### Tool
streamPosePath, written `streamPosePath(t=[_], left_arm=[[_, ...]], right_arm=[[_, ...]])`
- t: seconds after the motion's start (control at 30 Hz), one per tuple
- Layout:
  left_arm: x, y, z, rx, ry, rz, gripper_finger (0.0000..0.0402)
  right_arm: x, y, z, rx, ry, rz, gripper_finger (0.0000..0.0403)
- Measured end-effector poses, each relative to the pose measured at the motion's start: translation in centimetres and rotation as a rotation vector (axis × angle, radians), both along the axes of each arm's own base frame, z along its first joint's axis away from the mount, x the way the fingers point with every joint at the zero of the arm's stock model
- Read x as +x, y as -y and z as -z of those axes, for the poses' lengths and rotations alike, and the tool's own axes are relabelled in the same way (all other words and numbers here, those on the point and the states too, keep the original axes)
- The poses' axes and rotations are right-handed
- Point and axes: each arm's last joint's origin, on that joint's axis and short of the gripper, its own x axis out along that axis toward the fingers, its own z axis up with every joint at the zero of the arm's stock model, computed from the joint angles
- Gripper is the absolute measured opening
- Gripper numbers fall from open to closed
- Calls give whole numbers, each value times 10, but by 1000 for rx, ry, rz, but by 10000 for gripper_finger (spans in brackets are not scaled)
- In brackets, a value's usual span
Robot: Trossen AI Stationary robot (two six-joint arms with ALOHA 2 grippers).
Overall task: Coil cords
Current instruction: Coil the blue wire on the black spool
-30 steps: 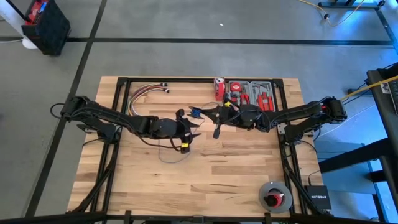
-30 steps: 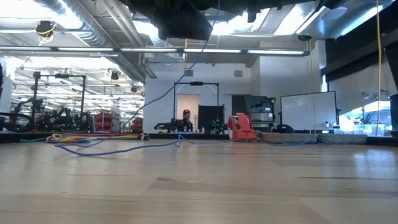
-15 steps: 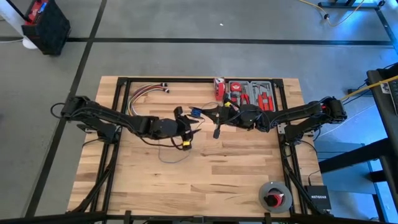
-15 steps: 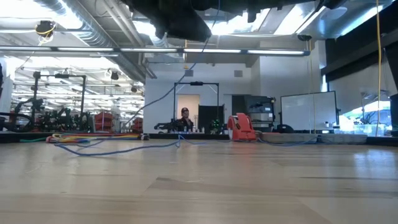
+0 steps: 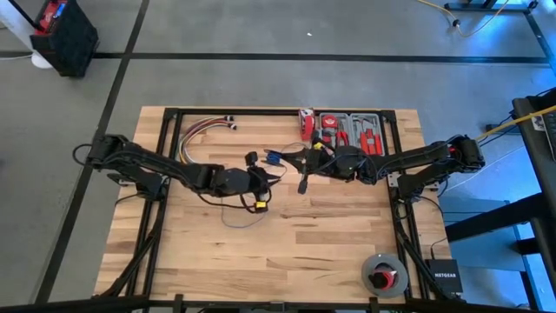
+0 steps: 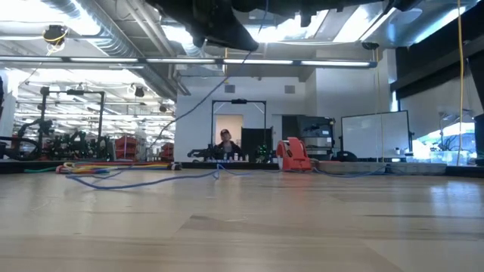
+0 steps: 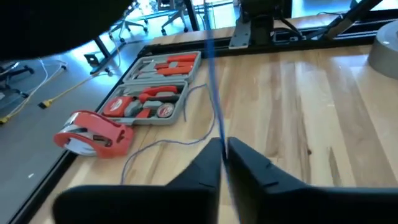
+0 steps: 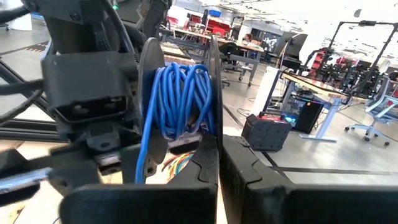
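A small black spool (image 8: 180, 99) wound with thin blue wire is up above the table's middle (image 5: 273, 157), held by my right gripper (image 8: 217, 155), which comes from the right (image 5: 294, 160). My left gripper (image 7: 224, 155) is beside the spool on its left (image 5: 266, 177), shut on the loose blue wire (image 7: 210, 68). The wire runs up from the fingers toward the spool. Its slack part lies in a loop on the wood (image 5: 239, 215), and it also shows in the low view (image 6: 144, 180). My left gripper pinches the thin blue wire (image 7: 219, 134) between its two shut fingertips, a single strand. The wire runs straight away from the fingers, clear of the table. My right gripper pinches one black flange of the spool (image 8: 213, 118) by its rim between the two fingers. The spool is lifted clear and stands on edge, its axis across the fingers.
A grey case of red tools (image 5: 352, 130) and a red tape dispenser (image 5: 306, 120) lie at the far edge. A bundle of coloured wires (image 5: 204, 130) lies far left. A grey round thing with a red centre (image 5: 384, 274) sits near right. Bare wood lies toward the near edge.
My left gripper has shifted slightly beside the spool and closed on the wire. My right gripper has kept the spool where it was.
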Motion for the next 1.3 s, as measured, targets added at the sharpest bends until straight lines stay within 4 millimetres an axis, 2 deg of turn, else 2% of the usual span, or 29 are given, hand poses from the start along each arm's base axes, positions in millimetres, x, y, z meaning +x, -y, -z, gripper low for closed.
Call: streamPosePath(t=[0.13,0.3,0.43,0.7,0.9,0.97,1.07,1.2,1.3], left_arm=[[1,-4,1,14,-11,-9,8],[-4,-8,3,80,-60,-117,4],[-16,-9,0,131,-129,-181,3],[-50,-10,-17,80,-189,-220,3],[-64,-11,-23,62,-211,-228,5],[-69,-11,-30,68,-194,-220,3],[-78,-11,-51,54,-128,-213,3],[-87,-10,-82,-11,39,-183,3],[-87,-8,-96,-73,144,-111,2]], right_arm=[[0,0,0,-1,2,-13,1],[0,-1,0,-1,2,-15,1],[0,-1,1,-5,-7,-17,1],[0,-2,0,-8,-5,-69,1],[0,-2,2,-9,-13,-71,1],[0,-2,2,-20,-16,-72,1],[-1,-2,0,-34,-16,-70,1],[0,-2,1,-53,-33,-51,1],[3,-1,8,-57,-64,-26,1]])
